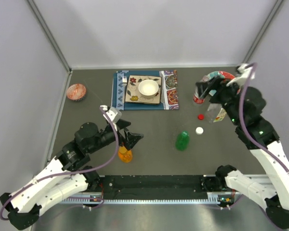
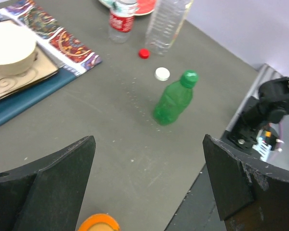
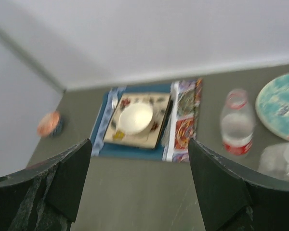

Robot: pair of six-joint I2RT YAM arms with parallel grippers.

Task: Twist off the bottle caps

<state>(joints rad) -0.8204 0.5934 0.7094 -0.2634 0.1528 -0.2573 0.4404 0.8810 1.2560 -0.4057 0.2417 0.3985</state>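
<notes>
Surface: the table (image 1: 154, 163) was dark grey and matte.
Far edge, middle: a blue placemat (image 1: 118, 96) with a patterned strip along its right side lay flat.
Far left corner: a small orange-patterned bowl (image 1: 76, 91) sat well apart from the placemat.
Far right corner: a teal and red plate lay there.
By the plate: a red-label bottle (image 3: 237, 125) stood upright with an open mouth. A larger clear bottle (image 2: 166, 24) lay on its side just beside it.
Loose caps: a red cap (image 1: 201, 116) and a white cap (image 1: 199, 130) lay near each other, nearward of those two bottles.
Right of middle: a green bottle (image 1: 182, 140) stood with its green cap (image 2: 190, 78) on, just beside the white cap.
Near edge, left of middle: an orange bottle (image 1: 125, 154) stood with its orange cap (image 2: 98, 224) on.
</notes>
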